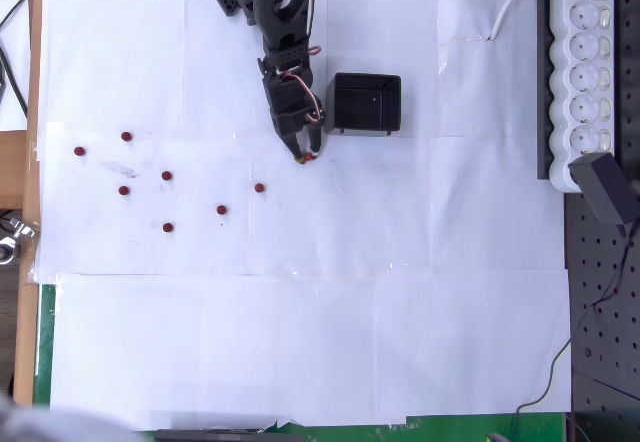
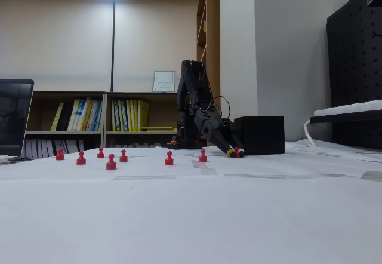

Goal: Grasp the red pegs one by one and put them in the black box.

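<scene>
Several red pegs stand loose on the white paper, spread from the left [image 1: 79, 150] toward the middle [image 1: 259, 188]; the fixed view shows them in a row [image 2: 111, 162]. The black box [image 1: 366, 102] [image 2: 259, 135] sits open-topped just right of the black arm. My gripper [image 1: 305, 154] [image 2: 234, 152] points down at the paper just in front and left of the box. Its fingers are closed around one red peg [image 1: 307, 157] [image 2: 237, 152] at table level.
A white power strip [image 1: 585, 62] and a black adapter [image 1: 605, 187] lie along the right edge, beside a black pegboard [image 1: 600, 312]. The wooden table edge [image 1: 30, 162] runs down the left. A laptop [image 2: 15, 117] stands at the left in the fixed view.
</scene>
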